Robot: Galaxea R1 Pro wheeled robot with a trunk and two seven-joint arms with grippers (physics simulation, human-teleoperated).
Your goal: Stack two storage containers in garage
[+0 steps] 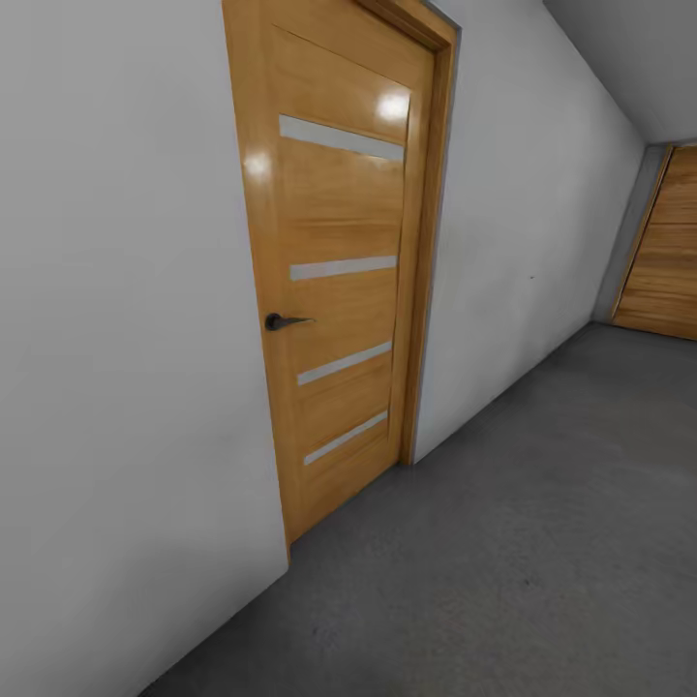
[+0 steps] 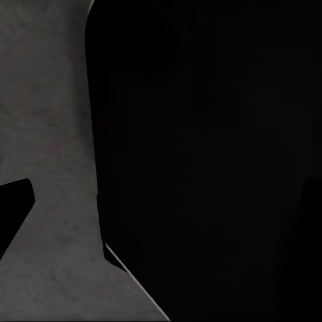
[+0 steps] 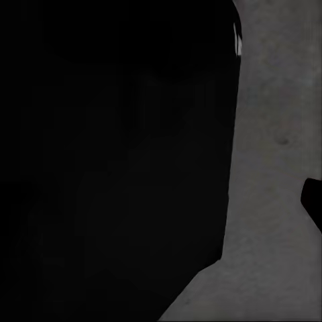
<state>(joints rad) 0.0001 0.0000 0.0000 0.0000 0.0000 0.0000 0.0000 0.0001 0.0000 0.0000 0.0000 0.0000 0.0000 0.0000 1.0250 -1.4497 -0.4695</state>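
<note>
I am in the garage, facing a white wall (image 1: 116, 387) at an angle, with dark grey concrete floor (image 1: 542, 542) stretching ahead to the right. The two storage containers are out of view. In the left wrist view a large black shape (image 2: 215, 161) covers most of the picture, with speckled floor (image 2: 54, 134) beside it and a black fingertip (image 2: 13, 211) at the edge. The right wrist view is much the same: a black mass (image 3: 114, 161), grey floor (image 3: 268, 201) and a dark tip (image 3: 314, 201) at the edge.
An orange-brown wooden door (image 1: 339, 271) with pale horizontal strips and a dark lever handle (image 1: 281, 321) stands shut in the wall close ahead. A second wooden door (image 1: 668, 261) is at the far right end. The floor runs along the wall toward it.
</note>
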